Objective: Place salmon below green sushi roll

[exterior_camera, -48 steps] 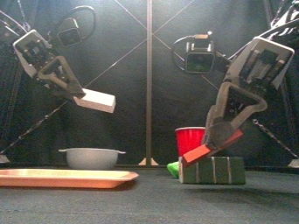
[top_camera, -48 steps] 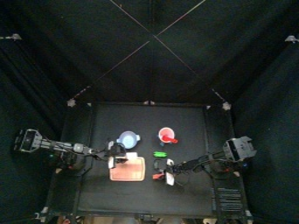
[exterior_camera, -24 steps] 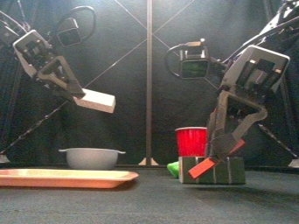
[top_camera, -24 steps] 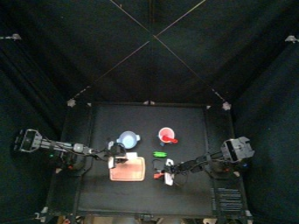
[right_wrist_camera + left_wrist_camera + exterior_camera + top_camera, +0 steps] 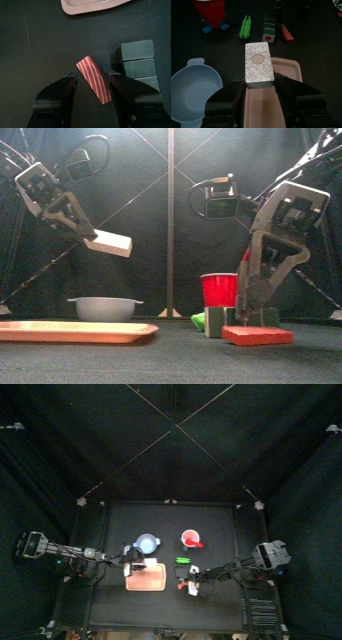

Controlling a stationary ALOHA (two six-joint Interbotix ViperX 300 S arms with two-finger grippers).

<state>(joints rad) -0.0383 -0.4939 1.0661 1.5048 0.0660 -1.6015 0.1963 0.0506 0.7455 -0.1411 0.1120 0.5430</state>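
Observation:
The salmon, a red striped slab, lies flat on the table in front of a dark green block. My right gripper reaches down onto it, and in the right wrist view its jaws are open on either side of the salmon. The green pea pod is a tiny bright green piece just left of the block; it also shows in the left wrist view. My left gripper is shut on a white speckled block and holds it high above the pink tray.
A red cup stands behind the green pieces. A pale blue dish stands behind the tray. In the top view all of this sits around the middle of the table, with the dish and the cup further back.
My right gripper has lowered the salmon from on top of the dark green block down to the table in front of it. The left arm has not moved.

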